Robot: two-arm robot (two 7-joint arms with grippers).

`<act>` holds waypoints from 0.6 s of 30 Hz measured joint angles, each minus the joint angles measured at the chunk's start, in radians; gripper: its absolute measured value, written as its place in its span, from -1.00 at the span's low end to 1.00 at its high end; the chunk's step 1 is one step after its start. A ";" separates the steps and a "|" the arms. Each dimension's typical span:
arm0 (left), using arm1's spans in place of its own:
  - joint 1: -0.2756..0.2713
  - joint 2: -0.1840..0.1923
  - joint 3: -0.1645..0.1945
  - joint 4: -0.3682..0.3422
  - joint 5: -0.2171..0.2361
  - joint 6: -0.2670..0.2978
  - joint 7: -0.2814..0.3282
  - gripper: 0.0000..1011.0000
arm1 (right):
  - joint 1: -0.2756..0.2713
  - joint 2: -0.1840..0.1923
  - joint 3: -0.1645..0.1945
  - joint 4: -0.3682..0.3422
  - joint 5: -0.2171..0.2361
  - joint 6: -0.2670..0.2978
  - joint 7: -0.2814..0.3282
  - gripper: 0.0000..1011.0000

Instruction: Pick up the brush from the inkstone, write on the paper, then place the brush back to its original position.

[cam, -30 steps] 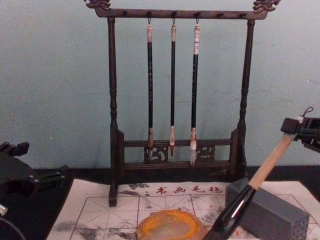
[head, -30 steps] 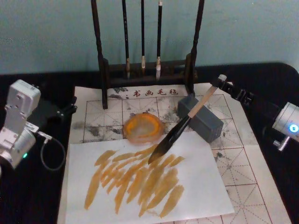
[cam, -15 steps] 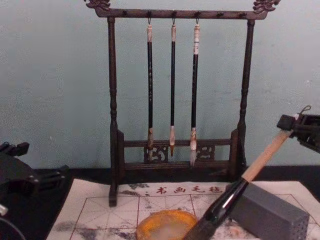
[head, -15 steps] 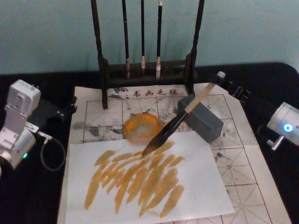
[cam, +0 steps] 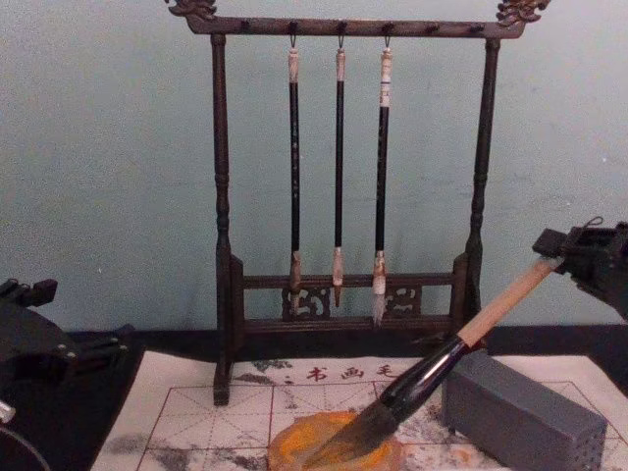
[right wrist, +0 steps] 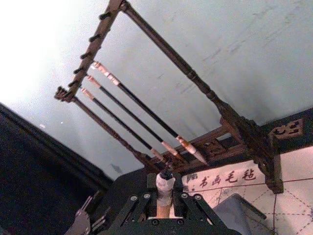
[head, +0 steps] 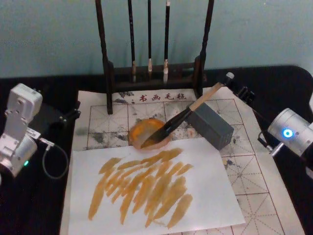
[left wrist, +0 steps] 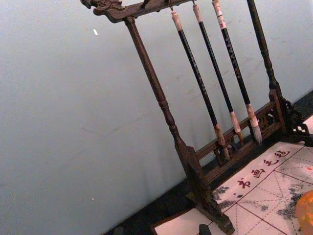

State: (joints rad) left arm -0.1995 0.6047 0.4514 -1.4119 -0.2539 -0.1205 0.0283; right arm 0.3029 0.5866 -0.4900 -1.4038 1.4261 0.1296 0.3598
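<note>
**Brush tip set down on the inkstone, handle end in the right gripper**

Head view, looking down on a dark table. The right gripper reaches in from the right edge to the upper right of the frame. Its jaws are pinched on the whitish end cap of the brush; the right wrist view shows the cap clamped between them.

The brush slants from there down towards the centre of the frame. Its dark bristles lie on the round orange inkstone, on the dish's right and lower part, apparently touching it. The handle passes just above the upper left corner of a grey block; I cannot tell whether they touch.

The inkstone sits on the paper, a red-gridded sheet. A plain white sheet covers the paper's lower half and carries many slanted amber strokes. A wooden brush rack with three thin brushes stands at top centre.

The left gripper is parked at the left edge, well apart from everything.

Judged from this, the writing looks done and the step in hand is putting the brush back. The next move likely calls for lowering the handle until the brush rests steadily, then spreading the jaws and drawing clear without dragging the tip off the dish.
</note>
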 joint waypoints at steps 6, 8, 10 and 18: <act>0.000 0.000 0.000 0.000 0.000 0.000 0.000 0.98 | -0.005 -0.028 0.003 0.000 -0.012 -0.026 -0.048 -0.60; 0.000 0.000 0.000 0.000 0.000 0.000 0.000 0.98 | -0.006 -0.041 0.007 0.002 -0.017 -0.034 -0.068 -0.60; 0.000 0.000 0.000 0.000 0.000 0.000 0.000 0.98 | -0.007 -0.053 0.011 0.006 -0.019 -0.040 -0.084 -0.60; 0.000 0.000 0.000 0.000 0.000 0.000 0.000 0.98 | -0.007 -0.094 0.026 0.027 -0.019 -0.050 -0.126 -0.60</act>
State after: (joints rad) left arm -0.1995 0.6047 0.4514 -1.4120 -0.2539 -0.1205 0.0283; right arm 0.2955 0.4924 -0.4644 -1.3768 1.4067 0.0796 0.2342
